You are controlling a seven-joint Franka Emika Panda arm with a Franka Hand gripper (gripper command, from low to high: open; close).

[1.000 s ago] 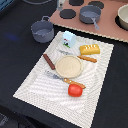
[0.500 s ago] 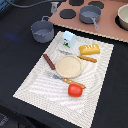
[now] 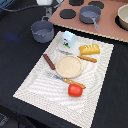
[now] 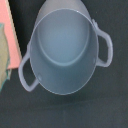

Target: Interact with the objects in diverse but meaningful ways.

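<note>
A grey pot with two handles [image 3: 42, 31] stands on the dark table beyond the striped mat. It fills the wrist view [image 4: 65, 55], seen from straight above, and it is empty. On the mat lie a pale-blue carton [image 3: 68, 39], a golden-yellow bread loaf [image 3: 90, 49], a brown sausage stick [image 3: 49, 61] and a red tomato [image 3: 75, 90]. No gripper fingers show in the wrist view. A white part of the arm [image 3: 45, 2] and the grey gripper fingers show at the exterior view's top edge, above the pot.
A round tan plate [image 3: 68, 66] sits mid-mat between two orange-handled cutlery pieces [image 3: 87, 58] [image 3: 70, 81]. A tan stove board [image 3: 107, 30] with black burners holds a grey saucepan [image 3: 90, 14] at the back. A pink edge [image 4: 7, 30] borders the wrist view.
</note>
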